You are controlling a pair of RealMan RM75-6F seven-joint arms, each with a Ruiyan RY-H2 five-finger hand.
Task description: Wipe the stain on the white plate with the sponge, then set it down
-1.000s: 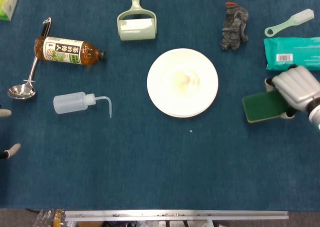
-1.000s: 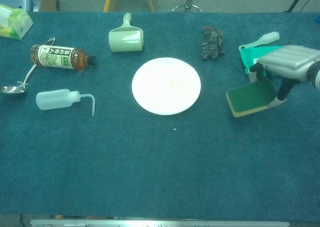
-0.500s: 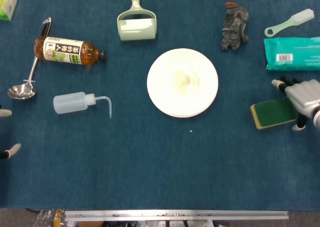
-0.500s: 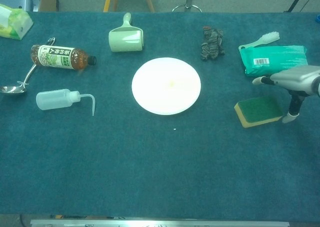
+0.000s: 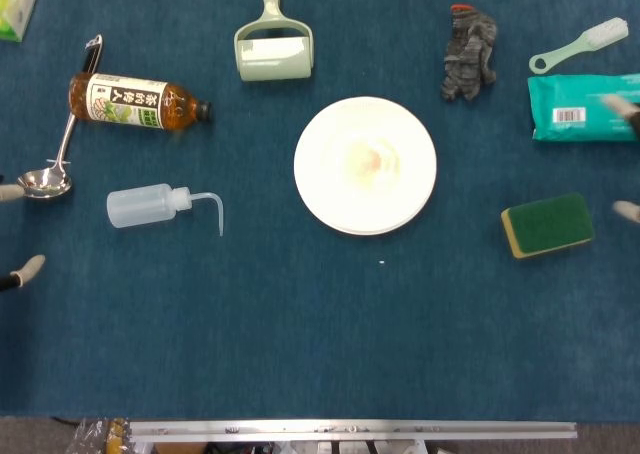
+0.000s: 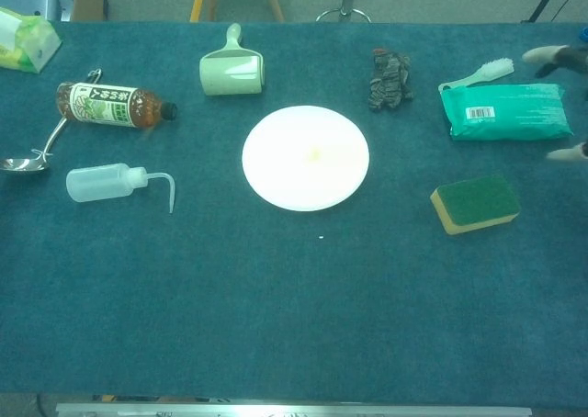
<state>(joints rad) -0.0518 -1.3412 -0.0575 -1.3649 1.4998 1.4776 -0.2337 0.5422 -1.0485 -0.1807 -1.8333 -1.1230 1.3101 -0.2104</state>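
Note:
The white plate lies mid-table with a pale yellowish stain near its centre; the chest view shows the plate too. The green-and-yellow sponge lies flat on the blue cloth to the plate's right, green side up, also seen as the sponge in the chest view. Nothing touches it. Only spread fingertips of my right hand show at the right edge, apart from the sponge and empty; the chest view shows the right hand blurred. Fingertips of my left hand peek in at the left edge, holding nothing.
A tea bottle, a ladle and a squeeze bottle lie at the left. A lint roller and a grey cloth lie at the back. A teal wipes pack and a brush lie behind the sponge.
My right hand set the sponge flat on the cloth, let go and drew back to the right edge. The left hand rose a little and moved slightly towards the back.

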